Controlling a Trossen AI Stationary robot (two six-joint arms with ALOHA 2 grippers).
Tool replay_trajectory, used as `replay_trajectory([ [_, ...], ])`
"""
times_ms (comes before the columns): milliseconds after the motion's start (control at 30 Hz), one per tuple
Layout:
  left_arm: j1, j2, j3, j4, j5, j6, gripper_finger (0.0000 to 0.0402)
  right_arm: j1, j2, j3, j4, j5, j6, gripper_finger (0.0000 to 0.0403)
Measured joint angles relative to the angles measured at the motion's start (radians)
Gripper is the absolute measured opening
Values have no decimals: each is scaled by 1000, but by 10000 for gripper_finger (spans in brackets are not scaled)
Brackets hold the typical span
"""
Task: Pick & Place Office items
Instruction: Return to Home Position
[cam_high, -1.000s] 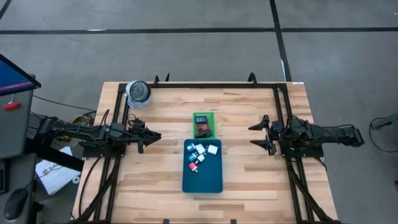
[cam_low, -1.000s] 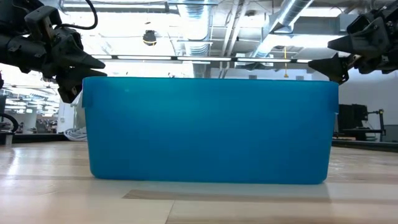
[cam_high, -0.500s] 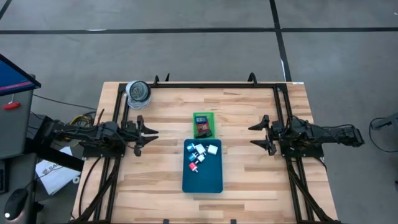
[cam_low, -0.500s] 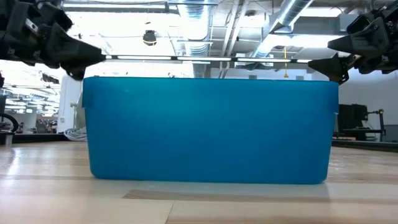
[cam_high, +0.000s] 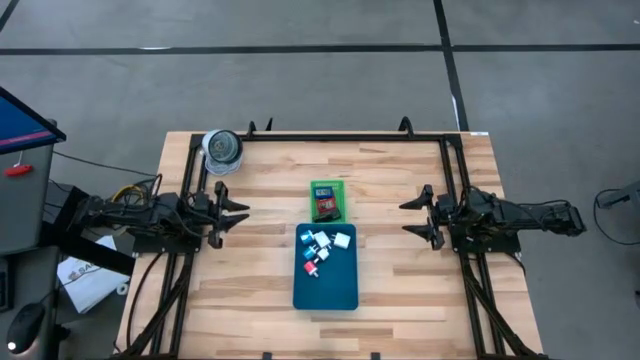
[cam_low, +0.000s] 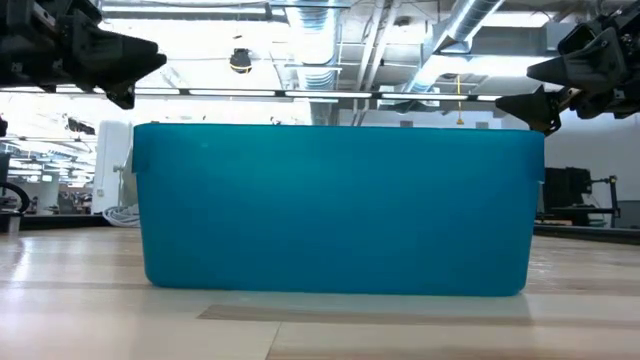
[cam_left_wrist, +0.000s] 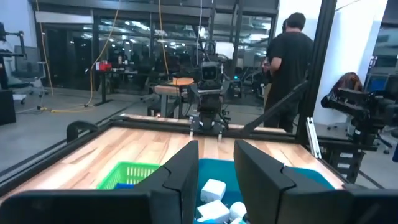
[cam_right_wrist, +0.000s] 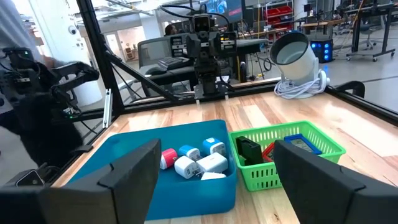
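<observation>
On the tabletop (cam_high: 400, 170), from above: the office items (cam_high: 322, 248), white, red and blue, lie bunched at one end of the teal tray (cam_high: 325, 292), the end beside the green tray (cam_high: 313, 187). The green tray holds a few dark, red and blue pieces. We see no loose piece on the bare wood. The left tool (cam_high: 240, 214) hangs at the left side and the right tool (cam_high: 404, 218) at the right side, each well apart from both trays.

At tabletop height: the teal tray's wall (cam_low: 340, 210) fills the view and hides what lies in it. The left tool (cam_low: 147, 78) and right tool (cam_low: 513, 86) sit high above its two ends, carrying nothing.

Left wrist: the left tool's fingers (cam_left_wrist: 186, 168) stand apart with a modest gap and nothing is between them. White pieces show in the teal tray ahead. A person (cam_left_wrist: 292, 62) stands beyond the tabletop.

Right wrist: the right tool's fingers (cam_right_wrist: 134, 168) are spread wide and empty. The office items (cam_right_wrist: 196, 162) rest inside the teal tray.

Our reading: the placing looks finished. What remains is only to park both arms.
</observation>
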Motion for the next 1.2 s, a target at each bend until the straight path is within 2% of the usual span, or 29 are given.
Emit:
replay_trajectory([
  [767, 0, 101, 0, 2, 0, -1, 99, 0, 0, 0, 0, 0, 1, 302],
  [1200, 0, 110, 0, 2, 0, -1, 99, 0, 0, 0, 0, 0, 1, 302],
])
